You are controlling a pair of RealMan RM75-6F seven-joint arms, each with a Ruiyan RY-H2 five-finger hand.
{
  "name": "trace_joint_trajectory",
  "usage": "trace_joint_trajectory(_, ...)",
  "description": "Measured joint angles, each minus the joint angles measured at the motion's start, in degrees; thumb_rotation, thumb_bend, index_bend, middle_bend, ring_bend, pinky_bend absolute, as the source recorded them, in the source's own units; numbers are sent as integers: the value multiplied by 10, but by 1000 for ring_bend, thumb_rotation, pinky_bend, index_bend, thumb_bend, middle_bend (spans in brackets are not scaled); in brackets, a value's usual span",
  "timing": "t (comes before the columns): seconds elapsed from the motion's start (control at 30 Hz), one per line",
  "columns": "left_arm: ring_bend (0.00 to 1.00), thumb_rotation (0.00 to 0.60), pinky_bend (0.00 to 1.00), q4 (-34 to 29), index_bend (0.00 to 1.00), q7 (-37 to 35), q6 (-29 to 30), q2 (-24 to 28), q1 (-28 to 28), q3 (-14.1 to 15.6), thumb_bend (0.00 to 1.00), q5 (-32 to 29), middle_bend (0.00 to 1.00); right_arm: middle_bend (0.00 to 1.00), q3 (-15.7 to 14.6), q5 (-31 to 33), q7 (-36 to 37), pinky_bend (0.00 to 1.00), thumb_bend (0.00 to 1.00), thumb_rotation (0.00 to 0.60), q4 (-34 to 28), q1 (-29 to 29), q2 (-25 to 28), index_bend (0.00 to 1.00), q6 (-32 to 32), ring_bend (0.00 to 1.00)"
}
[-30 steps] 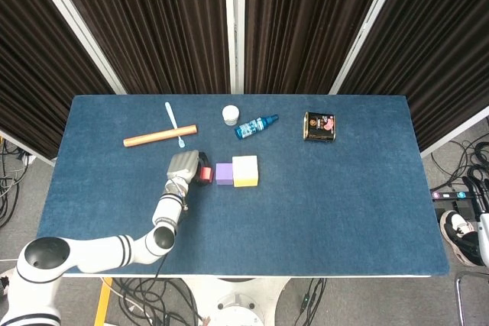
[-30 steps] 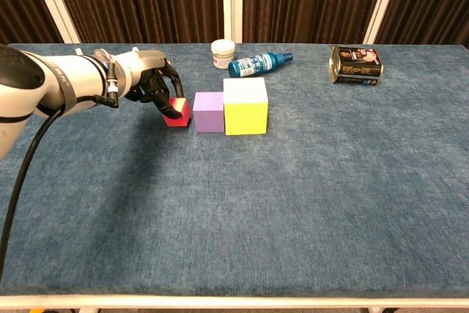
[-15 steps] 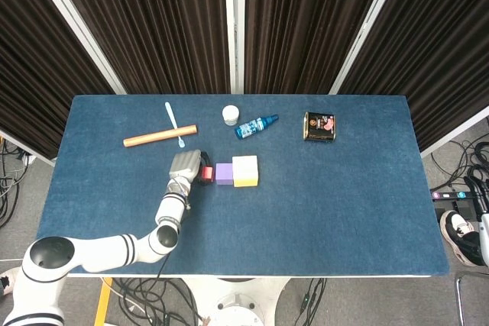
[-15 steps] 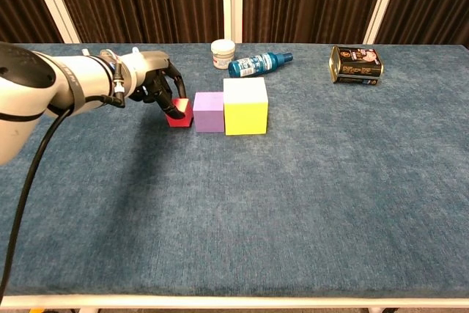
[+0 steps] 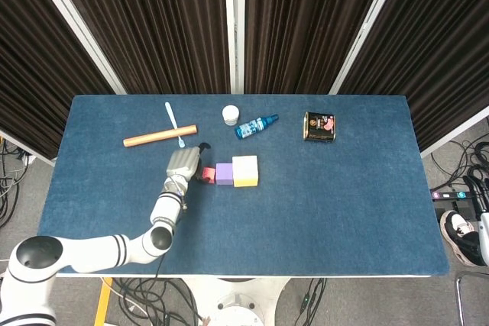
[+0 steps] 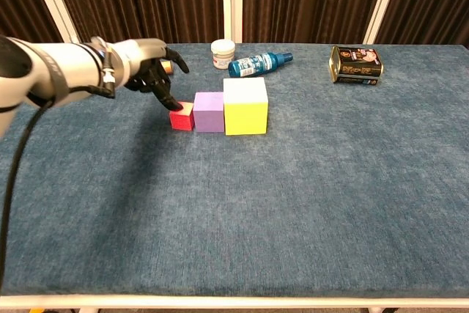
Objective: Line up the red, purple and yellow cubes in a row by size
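Three cubes stand in a row on the blue table (image 6: pixel 308 203): a small red cube (image 6: pixel 181 118) (image 5: pixel 208 175), a middle-sized purple cube (image 6: pixel 208 112) (image 5: pixel 224 173) and a large yellow cube (image 6: pixel 245 106) (image 5: pixel 245 171), side by side and touching. My left hand (image 6: pixel 150 71) (image 5: pixel 183 164) hovers just left of and above the red cube with its fingers spread and nothing in them. One fingertip (image 6: pixel 171 102) points down at the cube's upper left edge; I cannot tell whether it touches. My right hand shows partly at the right edge of the head view.
Behind the row lie a white jar (image 6: pixel 223 53), a blue bottle (image 6: pixel 260 63) on its side and a dark tin (image 6: pixel 356 64). An orange stick (image 5: pixel 160 136) and a pale blue utensil (image 5: pixel 174 124) lie at the far left back.
My left hand has let go of the red cube, lifted and spread its fingers. The red cube now stands against the purple one.
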Motion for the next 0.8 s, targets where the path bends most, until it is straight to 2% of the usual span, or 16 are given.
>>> trace_joint_trajectory(0.17,870,600,973,-13,239,-2,9,24,17,29,213,63,823,86,0,-4,-1,151,148,600,1,4,-3,0,-2,28)
trace_joint_trajectory(0.3,869,600,968,13,239,1,13,20,22,56,152,101,822,86,0,-8,-4,150,148,600,-3,5,-3,0,-1,29)
trace_joint_trajectory(0.6,869,600,968,134,239,-23,1,-44,22,59,95,152,822,81,0,0,-15,151,149,600,-14,0,4,0,2,28)
trace_joint_trajectory(0.8,869,600,967,182,239,-44,-24,-76,20,49,92,178,822,81,1,5,-22,151,148,600,-19,2,5,0,-3,28)
